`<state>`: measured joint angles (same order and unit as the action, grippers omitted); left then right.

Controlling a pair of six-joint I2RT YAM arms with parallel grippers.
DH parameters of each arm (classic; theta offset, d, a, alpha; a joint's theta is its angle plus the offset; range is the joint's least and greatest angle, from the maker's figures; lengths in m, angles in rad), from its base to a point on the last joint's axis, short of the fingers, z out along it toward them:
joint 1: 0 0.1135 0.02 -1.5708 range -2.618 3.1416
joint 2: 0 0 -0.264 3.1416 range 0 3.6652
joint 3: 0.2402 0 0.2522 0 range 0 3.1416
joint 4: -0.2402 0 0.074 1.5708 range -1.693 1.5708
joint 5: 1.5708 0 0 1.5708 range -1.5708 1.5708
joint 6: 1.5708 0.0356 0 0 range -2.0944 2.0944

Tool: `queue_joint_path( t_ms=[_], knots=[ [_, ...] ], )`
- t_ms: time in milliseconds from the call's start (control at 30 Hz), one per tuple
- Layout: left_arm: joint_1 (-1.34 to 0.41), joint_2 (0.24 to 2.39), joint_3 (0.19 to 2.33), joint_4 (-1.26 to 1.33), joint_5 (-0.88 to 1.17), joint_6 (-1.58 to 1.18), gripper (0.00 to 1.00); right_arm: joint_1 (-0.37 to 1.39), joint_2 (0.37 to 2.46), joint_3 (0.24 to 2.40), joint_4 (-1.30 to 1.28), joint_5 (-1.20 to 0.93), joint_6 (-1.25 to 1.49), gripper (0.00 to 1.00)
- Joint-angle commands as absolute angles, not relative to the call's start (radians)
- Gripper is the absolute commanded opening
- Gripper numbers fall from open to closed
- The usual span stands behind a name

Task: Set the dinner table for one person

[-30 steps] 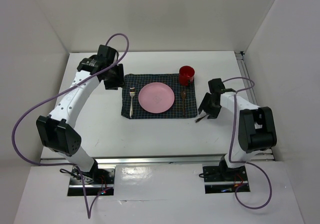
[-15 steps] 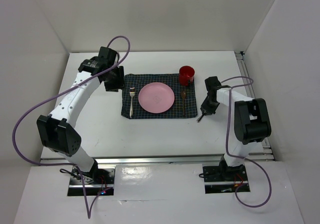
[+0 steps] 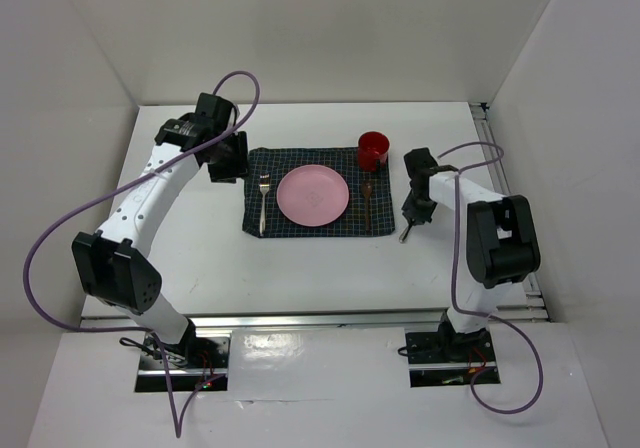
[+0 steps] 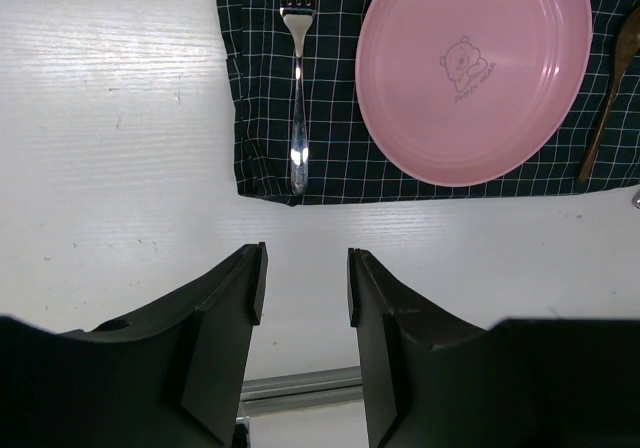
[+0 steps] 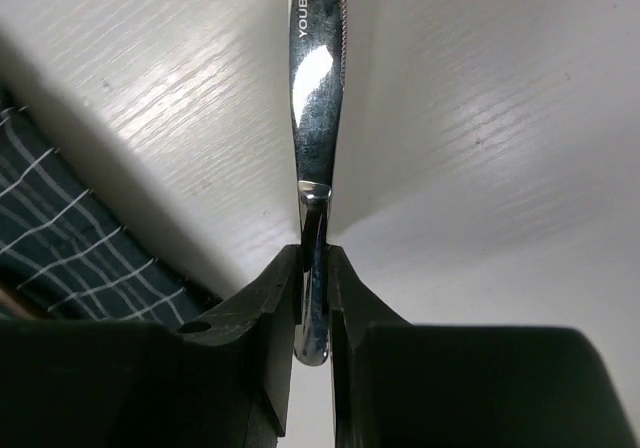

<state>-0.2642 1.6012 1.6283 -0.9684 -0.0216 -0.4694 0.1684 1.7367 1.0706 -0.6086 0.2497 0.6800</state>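
Top external view had the right arm folded in closer to the navy checked cloth (image 3: pixel 300 226) than a second before, its wrist swung toward the far side, while the left arm had not shifted. The right gripper (image 5: pixel 313 263) was pinched tight on the handle of a steel knife (image 5: pixel 315 98), whose serrated blade pointed out over bare white surface just off the cloth's right edge. The left gripper (image 4: pixel 305 268) hung with its fingers apart and nothing between them, above the tabletop by the cloth's left side. On the cloth lay a fork (image 3: pixel 263 203), a pink plate (image 3: pixel 313 195) and a wooden spoon (image 3: pixel 367 203), with a red cup (image 3: pixel 373 150) at the far right corner. The dinner table (image 3: pixel 300 268) filled the workspace under everything, a matte white top with faint grain and a metal rail along its near edge.
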Motion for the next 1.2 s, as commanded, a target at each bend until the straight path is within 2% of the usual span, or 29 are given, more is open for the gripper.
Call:
queue_joint_path(
  t_ms=[0, 433, 933, 1067, 1167],
  knots=[
    [-0.259, 1.571, 1.626, -0.962, -0.021, -0.445, 0.55, 0.179, 1.646, 1.108, -0.621, 0.235, 0.576, 0.11],
    [-0.259, 1.571, 1.635, -0.962, -0.021, -0.445, 0.55, 0.311, 1.706, 1.243, -0.65, 0.117, 0.437, 0.1],
    [-0.259, 1.562, 1.626, -0.971, -0.031, -0.445, 0.55, 0.356, 1.963, 1.362, -0.609, 0.121, 0.35, 0.07],
    [-0.259, 1.562, 1.626, -0.971, -0.031, -0.445, 0.55, 0.365, 1.951, 1.362, -0.598, 0.121, 0.35, 0.23],
    [-0.259, 1.562, 1.635, -0.971, -0.031, -0.445, 0.55, 0.365, 1.93, 1.362, -0.589, 0.121, 0.35, 0.31]
  ],
)
